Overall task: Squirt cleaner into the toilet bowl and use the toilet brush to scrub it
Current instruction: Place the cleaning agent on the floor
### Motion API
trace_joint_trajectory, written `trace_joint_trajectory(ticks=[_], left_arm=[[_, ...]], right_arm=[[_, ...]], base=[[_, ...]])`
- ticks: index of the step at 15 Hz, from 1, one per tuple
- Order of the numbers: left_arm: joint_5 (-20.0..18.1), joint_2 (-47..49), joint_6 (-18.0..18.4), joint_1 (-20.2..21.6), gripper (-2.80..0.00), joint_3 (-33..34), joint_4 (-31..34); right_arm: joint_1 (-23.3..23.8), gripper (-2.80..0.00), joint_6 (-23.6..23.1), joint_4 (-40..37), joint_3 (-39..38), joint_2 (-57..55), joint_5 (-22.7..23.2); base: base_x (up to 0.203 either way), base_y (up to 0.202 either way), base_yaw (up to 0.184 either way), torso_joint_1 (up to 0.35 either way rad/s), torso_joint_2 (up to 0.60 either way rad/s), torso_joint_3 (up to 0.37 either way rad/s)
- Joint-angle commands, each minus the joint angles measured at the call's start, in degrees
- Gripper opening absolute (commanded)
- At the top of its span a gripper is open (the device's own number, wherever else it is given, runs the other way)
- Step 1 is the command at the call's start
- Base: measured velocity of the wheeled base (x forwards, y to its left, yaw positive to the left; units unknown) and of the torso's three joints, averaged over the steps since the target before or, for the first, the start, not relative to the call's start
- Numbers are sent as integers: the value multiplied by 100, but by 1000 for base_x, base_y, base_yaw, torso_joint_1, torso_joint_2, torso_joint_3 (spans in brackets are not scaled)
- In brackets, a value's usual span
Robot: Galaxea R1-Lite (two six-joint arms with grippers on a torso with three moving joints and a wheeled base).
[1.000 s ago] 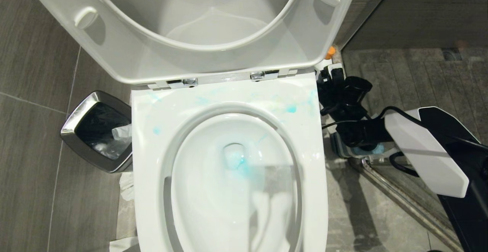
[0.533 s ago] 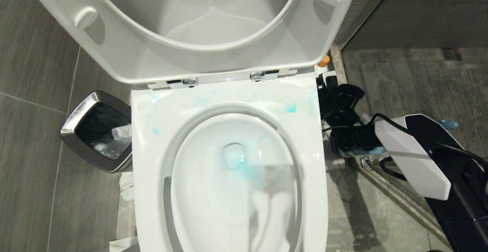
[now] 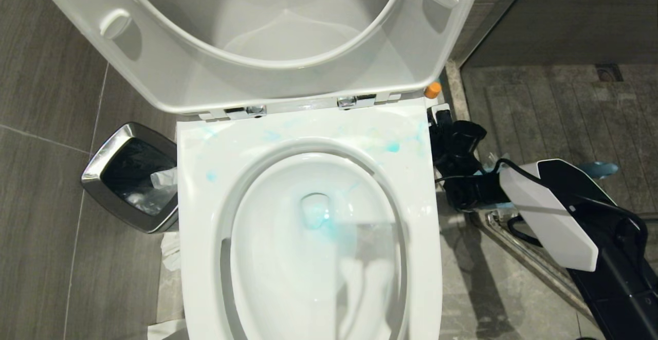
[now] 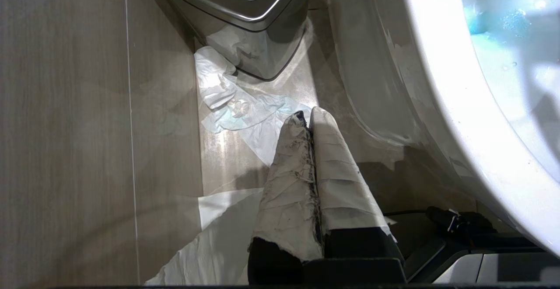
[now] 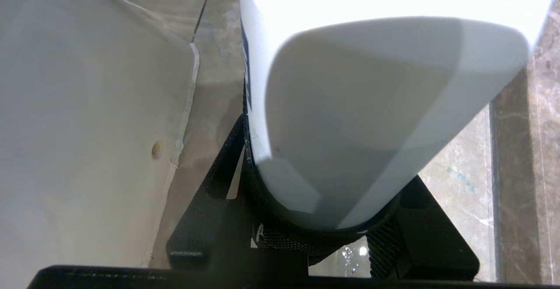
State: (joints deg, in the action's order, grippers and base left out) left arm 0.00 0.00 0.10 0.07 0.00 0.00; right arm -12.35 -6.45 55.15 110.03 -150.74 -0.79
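The white toilet bowl [image 3: 205, 216] stands open, its seat and lid [image 3: 169, 72] raised. Turquoise cleaner smears its back rim [image 3: 392, 147] and tints the water [image 3: 329, 224]. My right gripper [image 3: 455, 142] is low beside the bowl's right side, shut on a white cleaner bottle [image 5: 350, 105] with an orange cap [image 3: 433, 90]. The toilet brush shows only as a blue handle end [image 3: 599, 168] behind my right forearm. My left gripper [image 4: 306, 116] is shut and empty, its paper-wrapped fingers hanging near the floor at the bowl's [image 4: 437, 83] left side.
A chrome-rimmed waste bin [image 3: 128, 175] stands left of the toilet, with crumpled tissue [image 4: 236, 105] on the tiles beside it. A metal floor rail [image 3: 534, 263] runs to the right of the toilet. The bowl's outer wall [image 5: 87, 127] is close to the bottle.
My right arm has drawn the bottle nearer and slightly left along the bowl's right side. The orange cap has dropped below the lid's corner, and the blue handle end has come into view.
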Motion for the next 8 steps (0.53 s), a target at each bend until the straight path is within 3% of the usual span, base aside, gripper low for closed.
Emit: trace_joint_trajectory(ticks=[1,8], left_arm=[[0,0,-1,9,-280,4,0],[0,0,-1,1,-280,0,0]], right_arm=[[-4,-280,-6,31,9,-59,-9],[-48,-280,-51,48,19,-104,-71]], base=[[0,0,0,0,0,0],[0,0,0,0,0,0]])
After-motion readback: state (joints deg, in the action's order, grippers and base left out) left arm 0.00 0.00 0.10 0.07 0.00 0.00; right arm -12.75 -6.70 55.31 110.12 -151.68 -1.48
